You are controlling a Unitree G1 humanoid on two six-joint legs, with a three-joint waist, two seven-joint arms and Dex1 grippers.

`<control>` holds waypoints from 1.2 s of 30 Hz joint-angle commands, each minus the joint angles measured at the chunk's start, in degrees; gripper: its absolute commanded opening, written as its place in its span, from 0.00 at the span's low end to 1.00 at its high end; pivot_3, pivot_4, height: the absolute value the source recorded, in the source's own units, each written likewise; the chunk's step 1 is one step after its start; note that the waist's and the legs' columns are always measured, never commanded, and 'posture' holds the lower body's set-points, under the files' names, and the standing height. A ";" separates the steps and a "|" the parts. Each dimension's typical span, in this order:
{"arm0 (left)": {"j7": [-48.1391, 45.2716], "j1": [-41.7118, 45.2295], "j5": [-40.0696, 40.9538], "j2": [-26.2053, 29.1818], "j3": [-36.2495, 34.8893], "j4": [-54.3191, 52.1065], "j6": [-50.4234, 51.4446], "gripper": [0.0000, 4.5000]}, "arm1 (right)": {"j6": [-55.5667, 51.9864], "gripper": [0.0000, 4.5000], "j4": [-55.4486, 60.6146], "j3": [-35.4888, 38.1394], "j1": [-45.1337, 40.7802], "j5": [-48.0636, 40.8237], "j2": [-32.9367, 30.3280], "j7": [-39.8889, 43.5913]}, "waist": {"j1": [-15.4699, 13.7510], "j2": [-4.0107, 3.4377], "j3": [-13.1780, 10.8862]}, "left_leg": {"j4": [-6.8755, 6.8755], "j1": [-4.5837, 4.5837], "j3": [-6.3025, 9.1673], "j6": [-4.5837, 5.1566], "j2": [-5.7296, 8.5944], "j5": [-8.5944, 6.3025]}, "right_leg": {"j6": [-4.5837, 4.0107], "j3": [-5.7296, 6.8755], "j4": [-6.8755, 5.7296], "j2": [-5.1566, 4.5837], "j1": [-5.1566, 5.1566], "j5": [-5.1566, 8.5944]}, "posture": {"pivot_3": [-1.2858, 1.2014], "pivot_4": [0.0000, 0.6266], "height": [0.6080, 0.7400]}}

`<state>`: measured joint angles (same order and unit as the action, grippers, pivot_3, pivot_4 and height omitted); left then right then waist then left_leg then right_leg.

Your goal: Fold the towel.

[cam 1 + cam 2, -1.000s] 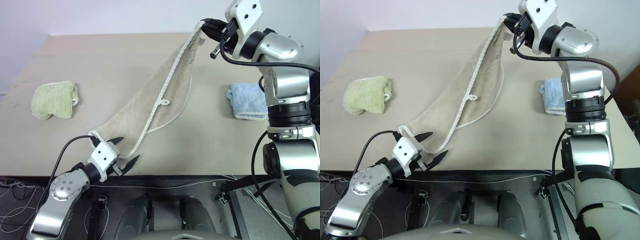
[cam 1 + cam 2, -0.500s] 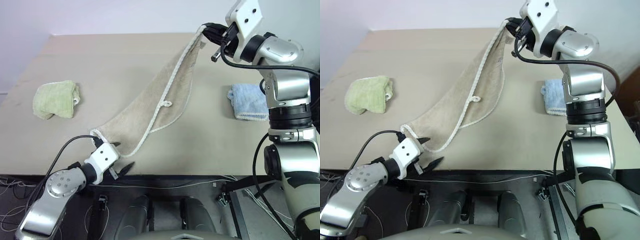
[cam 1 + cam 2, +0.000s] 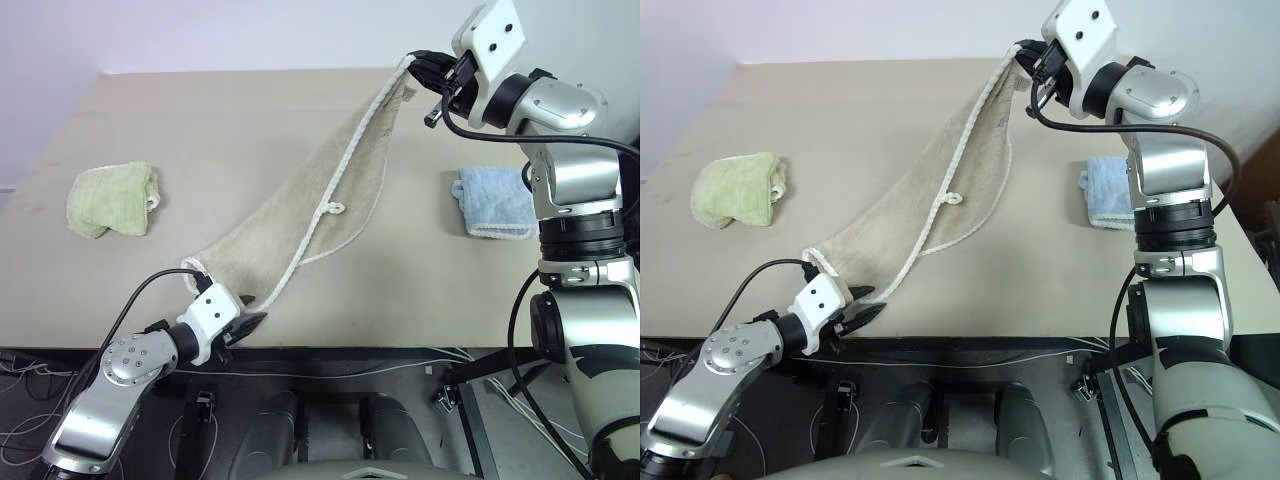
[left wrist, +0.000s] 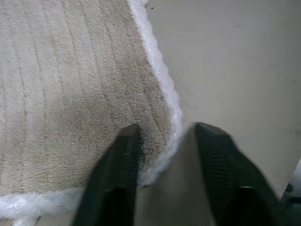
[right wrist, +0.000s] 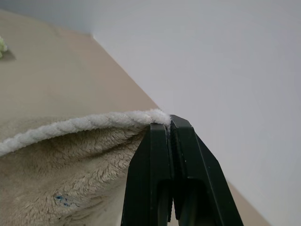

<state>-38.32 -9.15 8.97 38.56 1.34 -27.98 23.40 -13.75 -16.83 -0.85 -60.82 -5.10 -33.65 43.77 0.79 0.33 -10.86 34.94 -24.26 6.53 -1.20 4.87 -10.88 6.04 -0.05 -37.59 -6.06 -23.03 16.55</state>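
Note:
The beige towel (image 3: 330, 180) with its white corded hem hangs stretched from a raised far corner down to the table's front edge. My right gripper (image 3: 415, 62) is shut on that raised corner; the right wrist view shows the hem (image 5: 94, 122) clamped at the fingertips (image 5: 162, 129) and a small dark mark (image 5: 59, 198) on the pile. My left gripper (image 3: 250, 320) sits low at the towel's near corner (image 4: 160, 117). Its jaws are narrowed but still apart. One finger (image 4: 123, 155) rests on the pile, the other (image 4: 211, 150) on bare table beside the hem.
A folded green towel (image 3: 110, 198) lies at the left of the tan table (image 3: 200, 120). A folded light blue towel (image 3: 497, 202) lies at the right, below my right arm. The table's front edge (image 3: 400, 348) runs just behind my left gripper, with cables on the floor below.
My left gripper's fingers have drawn in from wide open to a narrow gap around the towel's near corner. The right gripper still holds the far corner up.

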 commanded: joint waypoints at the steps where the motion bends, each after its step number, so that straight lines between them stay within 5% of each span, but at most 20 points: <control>1: 1.57 0.05 -1.61 0.94 -1.39 2.92 2.69 0.14 | 0.89 0.00 2.35 0.93 -0.13 0.06 -0.74 -0.55 | 0.05 0.00 0.00 | 0.01 0.00 -0.01 -0.01 -0.04 0.00 | -0.02 -0.01 0.00 0.05 0.00 -0.01 | 0.52 0.24 1.00; 3: 1.49 -0.01 -1.52 1.06 -1.59 3.03 3.07 0.00 | 0.79 0.00 2.52 0.96 0.07 0.09 -0.85 -0.58 | 0.06 -0.01 0.00 | 0.01 0.00 -0.02 -0.02 -0.14 0.01 | -0.06 -0.02 0.00 0.14 -0.02 -0.04 | 0.52 0.24 1.00; 10: 1.66 1.74 2.25 0.05 -6.10 2.80 4.68 0.00 | 0.68 0.00 3.25 0.92 1.11 0.55 -1.01 -0.77 | 0.15 -0.01 0.00 | 0.00 0.00 -0.06 -0.03 -0.28 0.01 | -0.12 -0.03 0.00 0.20 -0.05 -0.08 | 0.52 0.24 1.00; 15: -4.25 5.65 20.17 -2.04 -21.09 2.77 5.28 0.00 | 0.65 0.00 2.85 1.22 0.84 0.55 -1.15 -1.10 | 0.13 0.03 -0.03 | 0.01 -0.11 -0.06 -0.06 -0.43 0.02 | -0.16 -0.02 0.01 0.38 -0.21 -0.12 | 0.52 0.24 1.00; 22: -8.22 20.61 34.79 4.89 -36.10 18.91 9.92 0.00 | 2.21 0.00 -0.44 1.55 -0.56 0.90 -1.46 -2.11 | 0.01 0.06 -0.04 | 0.01 -0.14 -0.12 -0.09 -0.43 0.03 | -0.16 -0.01 0.10 0.40 -0.17 -0.13 | 0.52 0.24 1.00; 30: -12.83 37.66 25.45 11.35 -29.06 44.77 1.26 0.00 | 5.15 0.00 -6.75 1.76 -3.14 2.22 -1.48 -5.52 | 0.23 0.06 -0.04 | -0.06 -0.13 -0.18 -0.12 -0.43 0.05 | -0.04 -0.04 0.09 0.47 -0.22 -0.23 | 0.52 0.24 1.00; 36: -11.88 65.88 13.25 11.29 -20.38 77.78 -15.17 0.00 | 7.84 0.00 -11.54 1.93 -5.97 3.46 -0.70 -8.68 | 0.10 0.25 -0.15 | 0.01 -0.19 -0.16 -0.22 -0.41 0.11 | 0.08 0.00 0.05 0.50 -0.26 -0.37 | 0.52 0.24 1.00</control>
<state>-50.88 52.20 25.58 48.23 -19.92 43.59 13.62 -7.95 -27.74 -0.69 -63.88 -2.27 -33.78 37.01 0.89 0.57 -11.01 34.95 -24.46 6.35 -1.42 4.48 -10.77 6.16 -0.07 -37.52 -5.56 -23.29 16.16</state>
